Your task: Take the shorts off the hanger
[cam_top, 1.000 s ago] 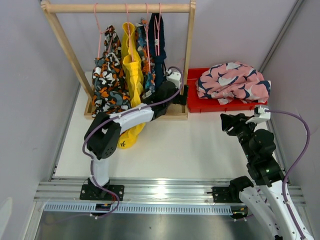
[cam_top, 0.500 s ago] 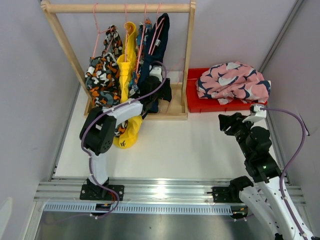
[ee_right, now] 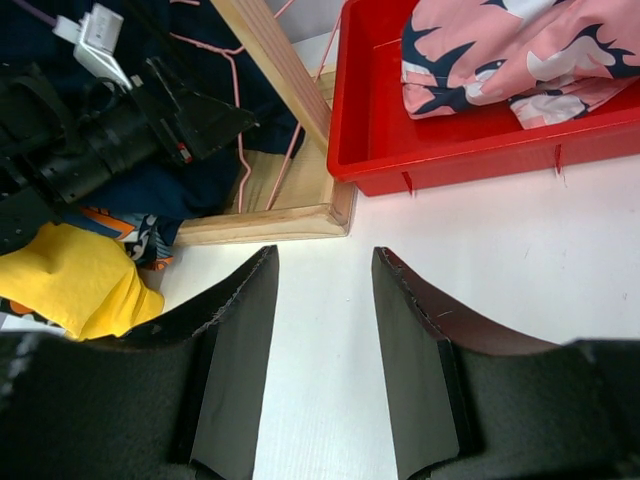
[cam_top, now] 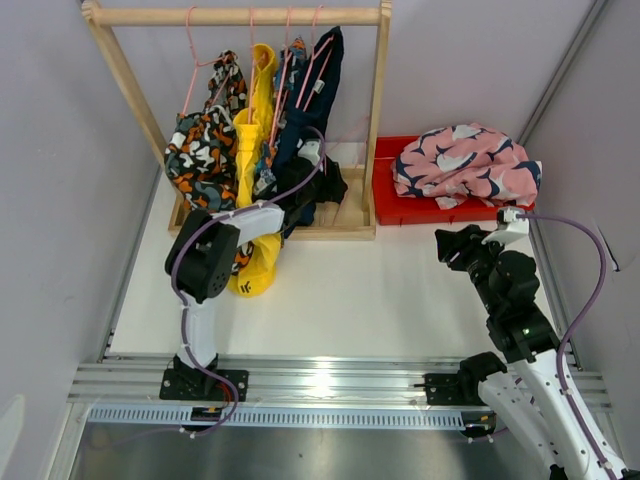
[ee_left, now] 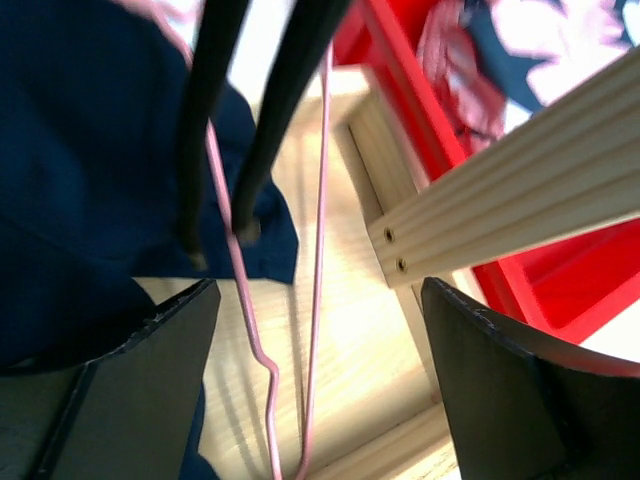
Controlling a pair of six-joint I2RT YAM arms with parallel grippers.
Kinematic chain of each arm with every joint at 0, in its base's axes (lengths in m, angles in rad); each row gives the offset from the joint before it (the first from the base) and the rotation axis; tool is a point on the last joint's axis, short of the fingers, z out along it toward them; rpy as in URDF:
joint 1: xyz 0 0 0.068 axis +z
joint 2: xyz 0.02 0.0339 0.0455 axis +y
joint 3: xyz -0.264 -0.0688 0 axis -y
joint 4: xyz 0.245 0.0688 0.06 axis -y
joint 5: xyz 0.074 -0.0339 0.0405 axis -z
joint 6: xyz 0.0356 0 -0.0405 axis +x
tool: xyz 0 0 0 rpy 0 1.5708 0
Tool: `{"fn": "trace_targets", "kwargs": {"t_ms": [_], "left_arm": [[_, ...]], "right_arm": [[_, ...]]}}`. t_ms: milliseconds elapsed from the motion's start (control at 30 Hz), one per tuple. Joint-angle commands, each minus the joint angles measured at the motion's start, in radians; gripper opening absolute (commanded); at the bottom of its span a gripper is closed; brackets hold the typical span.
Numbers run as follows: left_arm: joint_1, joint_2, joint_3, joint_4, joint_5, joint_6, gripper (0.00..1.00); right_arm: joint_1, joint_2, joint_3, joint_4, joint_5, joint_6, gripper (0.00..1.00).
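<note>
Four pairs of shorts hang on pink hangers from the wooden rack (cam_top: 240,16): camouflage (cam_top: 203,150), yellow (cam_top: 256,130), blue-orange print (cam_top: 276,140) and navy shorts (cam_top: 318,95). The pink shorts (cam_top: 465,160) lie in the red tray (cam_top: 385,205). My left gripper (cam_top: 325,185) is at the foot of the navy shorts, over the rack's base. In the left wrist view it (ee_left: 320,380) is open, with pink hanger wires (ee_left: 322,250) between the jaws and navy fabric (ee_left: 90,150) to the left. My right gripper (ee_right: 325,330) is open and empty over the white table.
The rack's right post (ee_left: 520,190) and wooden base (ee_left: 340,330) lie close to my left gripper. Two thin black bars (ee_left: 215,100) hang in front of it. Grey walls stand on both sides, and a metal rail (cam_top: 320,385) runs along the near edge.
My left gripper has moved left, further under the rack. The hanging shorts have swung left, and the navy pair now hangs at a slant. The right arm has hardly moved.
</note>
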Motion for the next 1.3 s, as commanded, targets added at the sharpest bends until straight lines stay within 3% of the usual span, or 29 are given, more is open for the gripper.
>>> {"fn": "trace_targets", "kwargs": {"t_ms": [0, 300, 500, 533, 633, 667, 933, 1267], "left_arm": [[0.022, 0.049, 0.006, 0.053, 0.087, -0.060, 0.87], [0.027, 0.089, -0.014, 0.073, 0.088, -0.086, 0.83], [0.028, 0.098, 0.003, 0.051, 0.080, -0.090, 0.58], [0.028, 0.100, 0.007, 0.050, 0.080, -0.091, 0.52], [0.027, 0.121, 0.055, 0.008, 0.070, -0.077, 0.06], [0.025, 0.124, 0.066, -0.021, 0.065, -0.074, 0.00], [-0.002, -0.010, 0.024, -0.056, 0.061, -0.008, 0.00], [-0.191, -0.372, 0.064, -0.435, -0.215, 0.119, 0.00]], "right_arm": [[0.005, 0.006, -0.003, 0.044, 0.009, 0.001, 0.49], [0.005, 0.013, -0.006, 0.050, 0.012, -0.001, 0.49], [0.005, 0.019, -0.011, 0.056, 0.018, -0.001, 0.48], [0.006, 0.019, -0.012, 0.056, 0.018, -0.001, 0.48], [0.005, 0.019, -0.014, 0.061, 0.018, -0.001, 0.48], [0.005, 0.021, -0.014, 0.062, 0.021, -0.001, 0.48], [0.005, 0.032, -0.014, 0.088, 0.024, -0.001, 0.48], [0.006, 0.015, 0.011, 0.088, 0.017, 0.021, 0.48]]}}
